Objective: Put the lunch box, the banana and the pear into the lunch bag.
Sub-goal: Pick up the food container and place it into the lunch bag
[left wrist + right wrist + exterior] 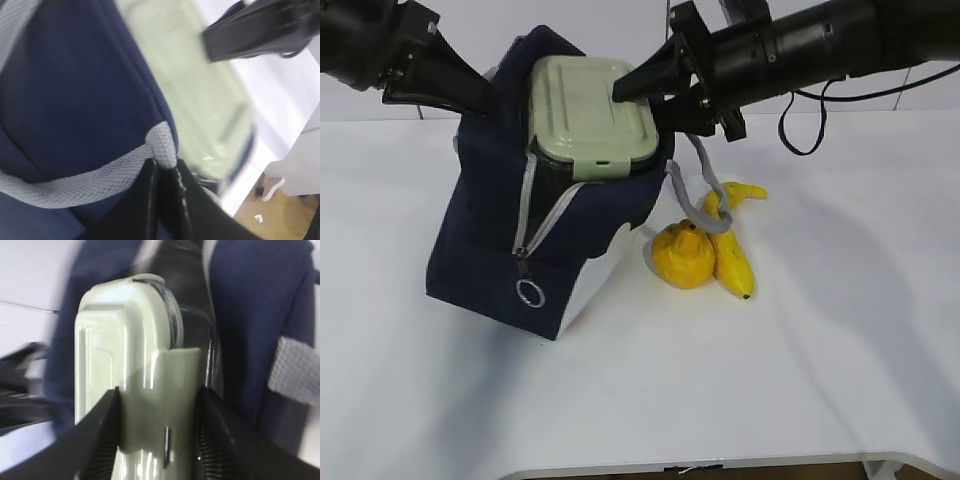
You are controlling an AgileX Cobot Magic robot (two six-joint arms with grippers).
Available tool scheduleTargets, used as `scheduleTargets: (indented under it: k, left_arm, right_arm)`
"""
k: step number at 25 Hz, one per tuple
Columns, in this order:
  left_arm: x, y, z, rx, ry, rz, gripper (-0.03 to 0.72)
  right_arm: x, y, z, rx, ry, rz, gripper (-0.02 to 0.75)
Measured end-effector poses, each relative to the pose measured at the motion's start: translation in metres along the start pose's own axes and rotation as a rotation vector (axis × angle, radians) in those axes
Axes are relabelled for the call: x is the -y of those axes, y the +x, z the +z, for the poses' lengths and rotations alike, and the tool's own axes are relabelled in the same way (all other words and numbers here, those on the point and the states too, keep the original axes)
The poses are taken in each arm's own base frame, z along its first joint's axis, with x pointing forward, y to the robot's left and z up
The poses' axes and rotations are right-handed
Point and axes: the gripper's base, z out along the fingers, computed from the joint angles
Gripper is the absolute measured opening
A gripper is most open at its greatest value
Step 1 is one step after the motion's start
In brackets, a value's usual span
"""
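Note:
The navy lunch bag (490, 250) lies tilted on the white table with its zipper open. The lunch box (588, 118) with its sage-green lid sits partly inside the opening, most of the lid still showing. My right gripper (638, 88) is shut on the lunch box's end; its jaws clamp lid and base in the right wrist view (160, 405). My left gripper (167, 167) is shut on the bag's grey webbing handle (90, 175), at the bag's far left top in the exterior view (485, 95). The pear (685, 256) and the banana (732, 245) lie together right of the bag.
A loose grey handle strap (710, 195) hangs from the bag over the banana. The zipper's ring pull (530, 293) dangles on the bag's front. The table's front edge (720, 465) runs along the bottom.

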Motion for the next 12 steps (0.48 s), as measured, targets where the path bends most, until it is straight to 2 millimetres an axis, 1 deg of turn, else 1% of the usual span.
scheduleTargets:
  k: [3,7,9,12]
  left_arm:
    - [0.002,-0.001,-0.002,0.012,0.001,0.001,0.000]
    - [0.007,-0.003,0.002,0.023,0.008,0.025,0.000]
    - [0.010,-0.003,0.005,0.024,0.012,0.042,0.000]
    - [0.007,-0.003,0.011,0.022,0.011,0.038,0.000]
  right_arm:
    - [0.018,0.001,0.008,-0.006,0.042,0.018,0.369]
    - [0.040,0.006,0.024,-0.023,0.051,0.069,0.369]
    - [0.045,0.009,0.032,-0.023,0.039,0.091,0.369]
    - [0.044,0.011,0.043,-0.014,-0.001,0.108,0.369]
